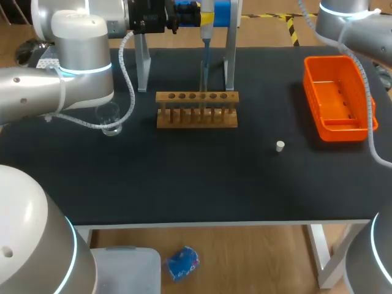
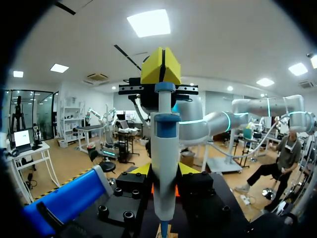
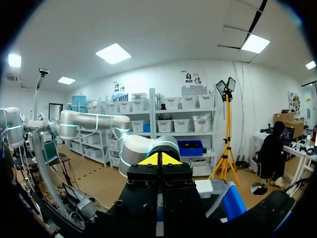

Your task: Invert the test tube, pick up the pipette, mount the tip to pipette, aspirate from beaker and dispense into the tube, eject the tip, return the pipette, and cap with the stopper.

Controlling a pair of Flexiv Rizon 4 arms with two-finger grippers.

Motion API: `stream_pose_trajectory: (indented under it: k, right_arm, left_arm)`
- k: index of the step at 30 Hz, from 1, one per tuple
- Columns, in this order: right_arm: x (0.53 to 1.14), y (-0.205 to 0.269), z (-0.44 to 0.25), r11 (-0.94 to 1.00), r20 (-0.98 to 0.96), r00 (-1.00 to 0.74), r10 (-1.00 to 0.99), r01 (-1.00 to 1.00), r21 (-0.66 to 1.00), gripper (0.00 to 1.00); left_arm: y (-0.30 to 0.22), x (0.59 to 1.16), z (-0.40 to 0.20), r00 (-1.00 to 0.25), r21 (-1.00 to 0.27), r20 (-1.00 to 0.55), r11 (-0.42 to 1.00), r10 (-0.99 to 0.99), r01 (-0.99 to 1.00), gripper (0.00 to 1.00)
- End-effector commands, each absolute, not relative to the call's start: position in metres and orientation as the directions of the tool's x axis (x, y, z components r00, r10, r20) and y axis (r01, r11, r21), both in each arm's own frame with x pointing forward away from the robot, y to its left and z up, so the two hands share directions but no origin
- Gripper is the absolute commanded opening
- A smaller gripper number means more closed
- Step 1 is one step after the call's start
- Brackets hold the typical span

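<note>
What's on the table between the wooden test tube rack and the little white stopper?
Nothing. In the head view, the stretch between the wooden test tube rack and the small white stopper is bare black tabletop.

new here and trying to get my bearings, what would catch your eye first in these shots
The bright orange plastic basket at the table's right edge stands out most against the black tabletop. Next comes the grey and blue pipette, upright and filling the left wrist view close by the left hand. The wooden test tube rack sits mid-table, a small white stopper lying alone to its right.
</note>
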State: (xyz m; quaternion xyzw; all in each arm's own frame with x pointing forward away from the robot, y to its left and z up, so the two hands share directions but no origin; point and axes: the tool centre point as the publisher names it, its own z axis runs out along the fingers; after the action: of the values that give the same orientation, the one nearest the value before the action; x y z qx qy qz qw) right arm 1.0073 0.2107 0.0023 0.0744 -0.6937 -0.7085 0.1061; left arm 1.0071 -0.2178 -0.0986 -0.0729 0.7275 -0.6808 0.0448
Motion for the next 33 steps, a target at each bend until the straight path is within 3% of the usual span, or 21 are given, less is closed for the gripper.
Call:
stream_pose_trajectory:
  k: [1,33]
  right_arm:
    - [1.012,0.211,-0.001,-0.014,0.044,-0.964,-0.264,0.049,0.999,0.00]
    - [1.008,0.209,-0.016,-0.020,0.077,-0.962,-0.262,0.085,0.996,0.00]
  left_arm:
    - [-0.219,1.007,-0.099,-0.985,-0.997,0.033,0.061,-0.169,-0.044,0.00]
    - [-0.219,1.007,-0.099,-0.985,-0.997,0.033,0.061,-0.169,-0.044,0.00]
